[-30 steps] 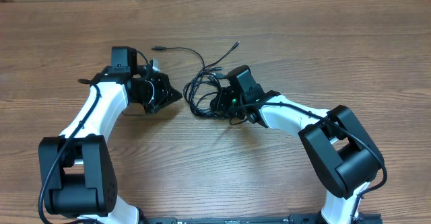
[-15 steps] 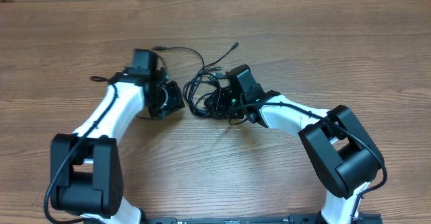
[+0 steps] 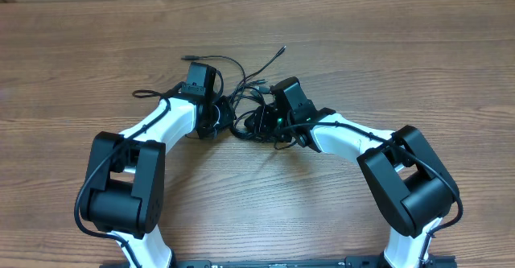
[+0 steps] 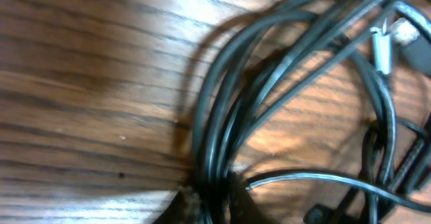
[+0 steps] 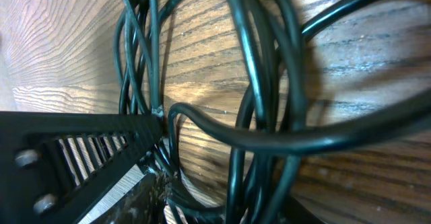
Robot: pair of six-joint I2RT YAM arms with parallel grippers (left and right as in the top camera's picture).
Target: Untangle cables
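The cables (image 3: 235,101) lie as a tangled black coil at the table's middle, with loose plug ends (image 3: 187,58) trailing toward the back. My left gripper (image 3: 217,121) is at the coil's left edge. In the left wrist view it (image 4: 210,207) is shut on several strands of the cables (image 4: 215,116), and a silver-tipped plug (image 4: 382,49) lies at the upper right. My right gripper (image 3: 257,125) sits on the coil's right side. In the right wrist view it (image 5: 229,204) stands open, with cable loops (image 5: 259,83) running between its fingers.
Another plug end (image 3: 282,51) points to the back right of the coil. A thicker black wire (image 3: 145,94) loops off the left arm. In the right wrist view, a black slatted part (image 5: 67,157) lies close on the left. Bare wooden table (image 3: 402,67) surrounds the arms.
My left arm has swung right from open table to the coil's left edge and now grips strands there. The right arm has stayed at the coil.
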